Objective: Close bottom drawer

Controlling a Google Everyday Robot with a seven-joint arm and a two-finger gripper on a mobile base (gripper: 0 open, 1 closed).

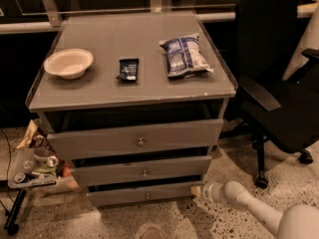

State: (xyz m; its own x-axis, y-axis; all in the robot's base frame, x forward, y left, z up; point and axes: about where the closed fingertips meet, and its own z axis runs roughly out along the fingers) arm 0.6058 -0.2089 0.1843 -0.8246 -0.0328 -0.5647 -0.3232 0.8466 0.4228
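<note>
Low down, the gripper sits at the right end of the bottom drawer, its tip hard to make out; clenched or released, I cannot tell.

Bowl, dark packet, chip bag (black chair nearby).
</note>
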